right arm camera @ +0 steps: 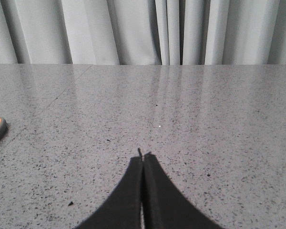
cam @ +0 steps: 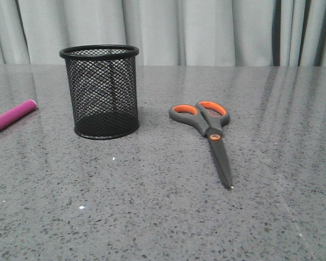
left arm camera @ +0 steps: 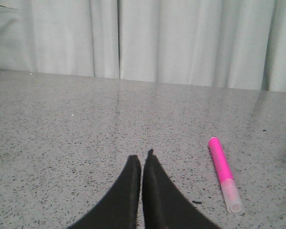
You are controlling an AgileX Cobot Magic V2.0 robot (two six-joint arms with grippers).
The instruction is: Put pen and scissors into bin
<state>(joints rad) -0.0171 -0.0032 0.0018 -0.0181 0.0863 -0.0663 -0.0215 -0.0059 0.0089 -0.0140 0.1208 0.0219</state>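
Backdrop: pale grey curtain (cam: 206,27) behind grey speckled table (cam: 152,217).
L fingers (left arm camera: 142,160): black, pressed together, holding nothing, over bare table; pen just beside, not touching.
R fingers (right arm camera: 143,160): black, pressed together, empty, over bare table.
Pen (left arm camera: 223,173): magenta, lying flat nr table's left edge, left of bin.
Bin (cam: 102,91): black mesh cup, upright, left of table centre twd far edge.
Scissors (cam: 209,133): flat, blades together, right of bin & apart from it; tips point to near edge, handles to far edge.

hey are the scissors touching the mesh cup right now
Apart. The front view shows bare table between the scissors and the bin, with the handle loops lying clear of its base.
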